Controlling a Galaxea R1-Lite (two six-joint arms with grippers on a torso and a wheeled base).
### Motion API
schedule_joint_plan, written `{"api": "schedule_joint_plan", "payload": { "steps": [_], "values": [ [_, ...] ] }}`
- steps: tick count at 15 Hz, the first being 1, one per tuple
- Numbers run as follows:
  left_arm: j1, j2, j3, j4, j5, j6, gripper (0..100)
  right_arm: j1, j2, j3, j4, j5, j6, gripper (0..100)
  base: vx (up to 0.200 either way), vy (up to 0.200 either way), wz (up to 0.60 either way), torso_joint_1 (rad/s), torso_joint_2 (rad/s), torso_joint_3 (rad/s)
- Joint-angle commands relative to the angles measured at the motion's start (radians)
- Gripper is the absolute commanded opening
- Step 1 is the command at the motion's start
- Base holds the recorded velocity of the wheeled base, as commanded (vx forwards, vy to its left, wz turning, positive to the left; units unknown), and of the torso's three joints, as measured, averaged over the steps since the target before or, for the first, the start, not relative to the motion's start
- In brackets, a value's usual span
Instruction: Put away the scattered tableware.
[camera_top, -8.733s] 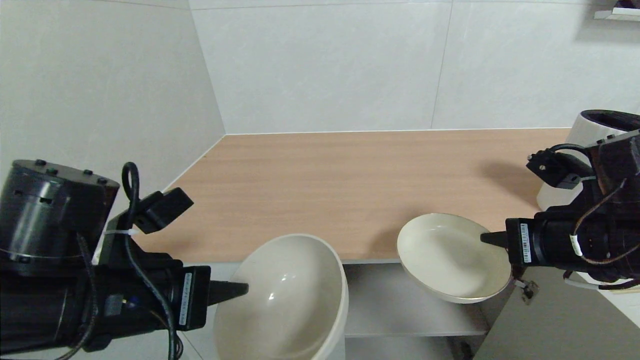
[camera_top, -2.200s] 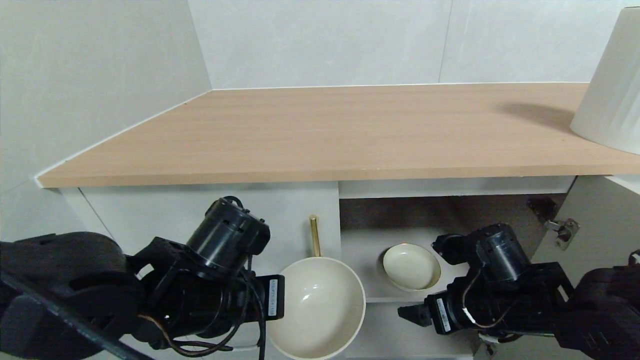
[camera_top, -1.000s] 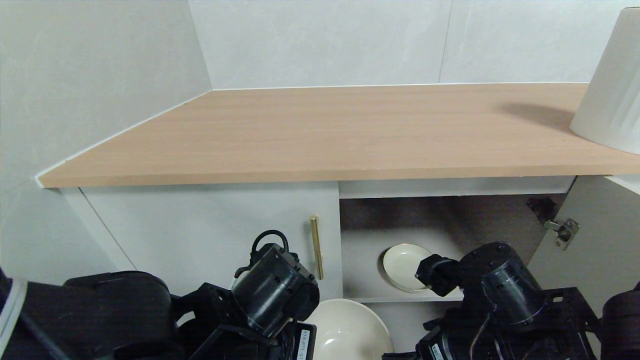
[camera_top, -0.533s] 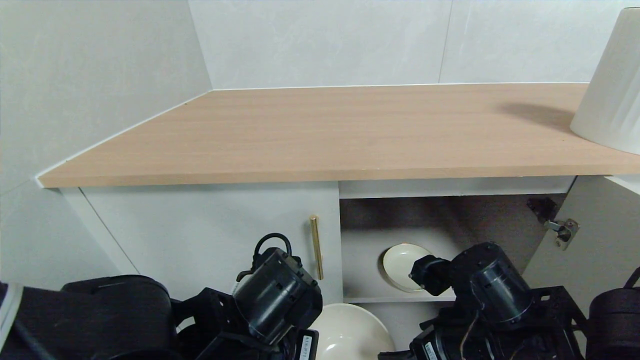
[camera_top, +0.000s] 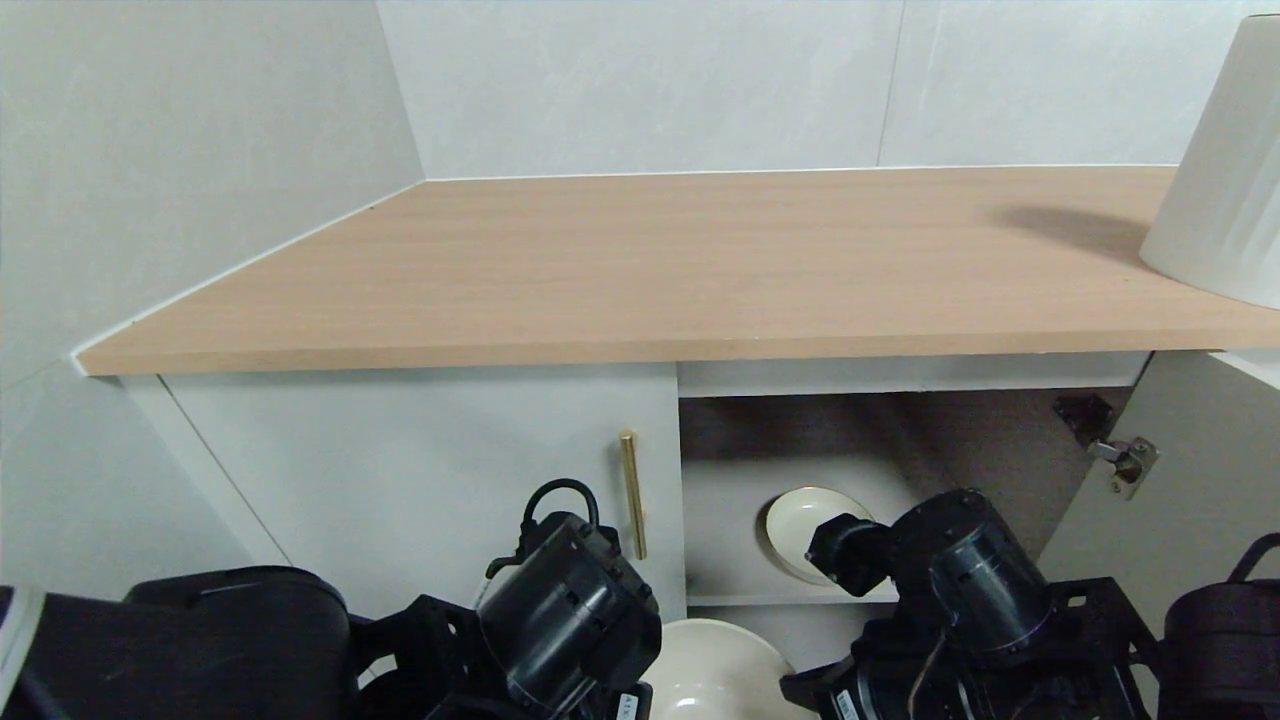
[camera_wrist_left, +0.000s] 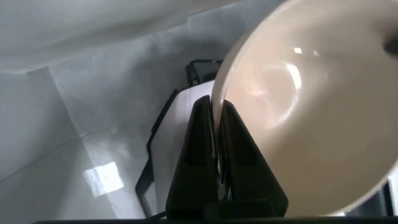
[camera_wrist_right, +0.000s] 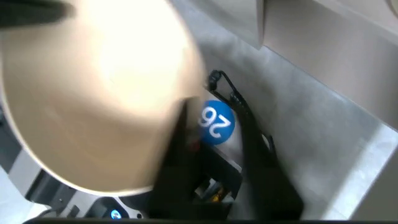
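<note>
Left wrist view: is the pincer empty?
No, the left pincer has one finger on each side of the rim of the cream bowl, clamping it.

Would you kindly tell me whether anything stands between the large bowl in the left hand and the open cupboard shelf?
Partly: the right arm sits before the open cupboard, beside the bowl, covering part of the small dish on its shelf.
</note>
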Motion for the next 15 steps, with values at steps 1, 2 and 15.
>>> {"api": "schedule_joint_plan", "payload": {
  "steps": [1,2,15],
  "values": [
    [0.001,-0.002,0.000,0.007,0.004,0.000,0,-0.001,0.004,0.004,0.005,-0.007,-0.001,0,0.000,0.000,0.00,0.000,0.00,0.000],
    [0.001,-0.002,0.000,0.008,0.003,0.000,0,-0.001,0.004,0.004,0.005,-0.007,-0.001,0,0.000,0.000,0.00,0.000,0.00,0.000],
    [-0.001,0.000,0.001,0.021,0.004,0.006,100,-0.003,0.027,0.004,0.005,-0.007,-0.002,0,0.000,0.000,0.00,0.000,0.00,0.000]
  ]
}}
